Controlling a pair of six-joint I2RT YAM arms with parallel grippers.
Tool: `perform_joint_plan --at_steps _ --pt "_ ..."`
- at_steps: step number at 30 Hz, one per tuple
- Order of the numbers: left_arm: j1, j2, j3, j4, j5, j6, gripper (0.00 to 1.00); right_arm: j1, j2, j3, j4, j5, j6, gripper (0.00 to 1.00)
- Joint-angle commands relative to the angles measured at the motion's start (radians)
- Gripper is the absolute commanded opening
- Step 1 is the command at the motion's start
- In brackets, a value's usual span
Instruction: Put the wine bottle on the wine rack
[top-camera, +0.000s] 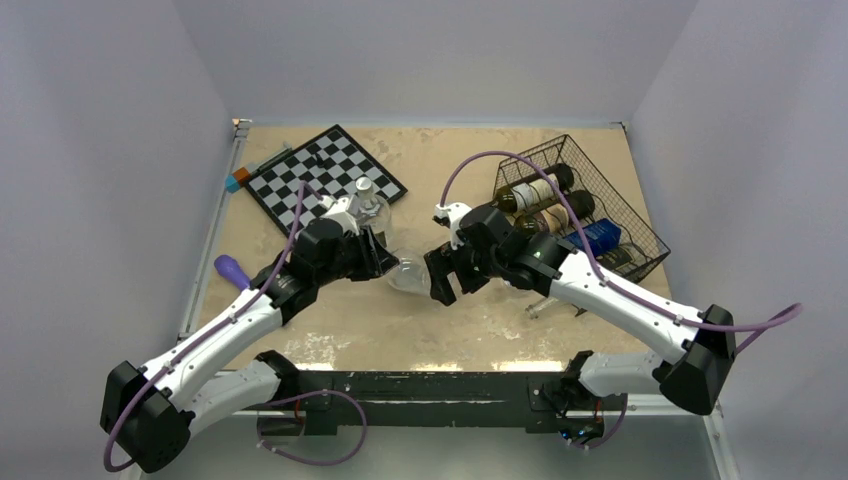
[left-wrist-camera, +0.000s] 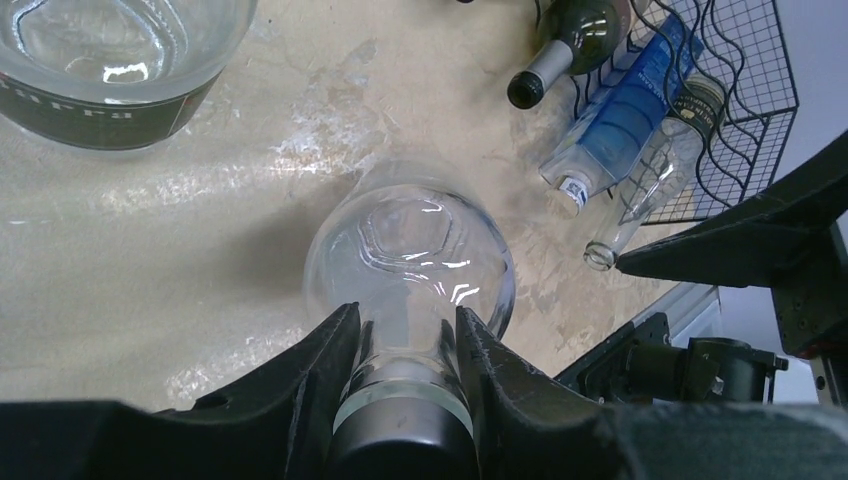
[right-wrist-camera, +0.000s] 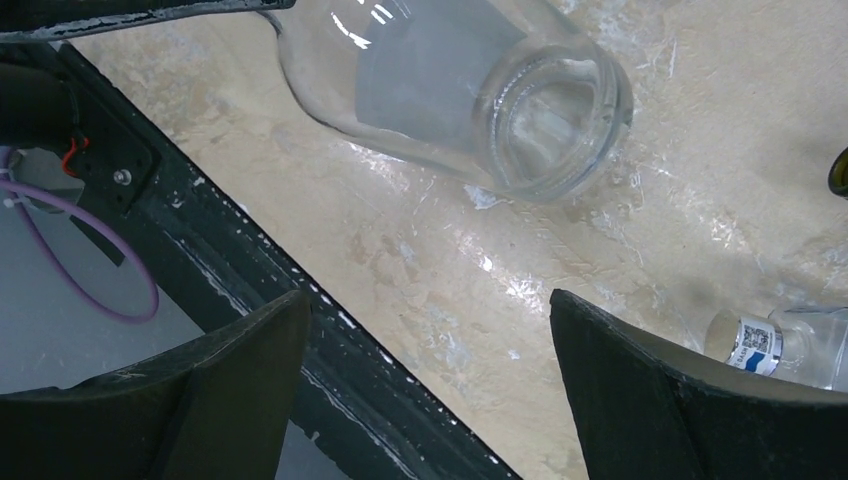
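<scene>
A clear glass wine bottle (top-camera: 408, 272) lies roughly level, low over the table's middle. My left gripper (top-camera: 385, 258) is shut on its neck; in the left wrist view both fingers (left-wrist-camera: 335, 350) press the neck just ahead of the black cap, and the round body (left-wrist-camera: 408, 250) points away. My right gripper (top-camera: 440, 280) is open and empty, just beyond the bottle's base (right-wrist-camera: 555, 120). The black wire wine rack (top-camera: 610, 200) stands at the back right and holds a dark bottle (top-camera: 535, 192) and a blue bottle (top-camera: 600, 237).
A chessboard (top-camera: 325, 178) lies at the back left, with another clear bottle (top-camera: 367, 200) beside it. A purple object (top-camera: 232, 270) lies by the left edge. A small clear bottle (left-wrist-camera: 650, 190) lies in the rack. The black front rail (right-wrist-camera: 200, 230) runs along the table's front edge.
</scene>
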Motion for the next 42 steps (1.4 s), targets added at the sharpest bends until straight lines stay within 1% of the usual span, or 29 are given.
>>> perform_joint_plan --at_steps 1,6,12,14,19,25,26,29,31,35,42 --pt "-0.02 -0.026 -0.057 0.206 -0.018 0.023 0.0 -0.001 0.044 -0.002 0.045 -0.029 -0.014 0.91" --pt "-0.043 -0.012 -0.111 0.211 0.038 0.121 0.0 -0.001 0.081 -0.022 0.054 -0.029 0.003 0.89" --pt "-0.118 0.035 -0.087 0.107 0.068 0.257 0.0 -0.001 0.138 -0.028 0.051 -0.015 -0.007 0.85" --pt "-0.138 0.039 -0.09 0.082 0.057 0.272 0.0 -0.001 0.163 -0.027 0.052 -0.014 -0.01 0.85" --pt "-0.143 0.039 -0.104 0.037 0.055 0.292 0.0 -0.001 0.225 -0.03 0.053 0.029 0.021 0.82" --pt "-0.151 0.065 -0.106 0.007 0.071 0.337 0.0 -0.003 0.248 -0.043 0.064 0.092 0.062 0.82" --pt "-0.156 0.076 -0.102 -0.002 0.065 0.345 0.0 -0.003 0.252 -0.043 0.064 0.1 0.066 0.82" --pt "-0.167 0.125 -0.05 -0.103 -0.004 0.342 0.0 -0.004 0.262 -0.043 0.059 0.135 0.092 0.82" --pt "-0.173 0.146 -0.028 -0.124 0.001 0.332 0.0 -0.006 0.252 -0.063 0.058 0.184 0.121 0.81" --pt "-0.191 0.175 -0.039 -0.102 0.03 0.33 0.0 -0.011 0.197 -0.118 0.096 0.233 0.155 0.81" --pt "-0.209 0.26 -0.003 -0.093 0.037 0.345 0.0 -0.01 0.021 -0.166 0.162 0.28 0.152 0.81"
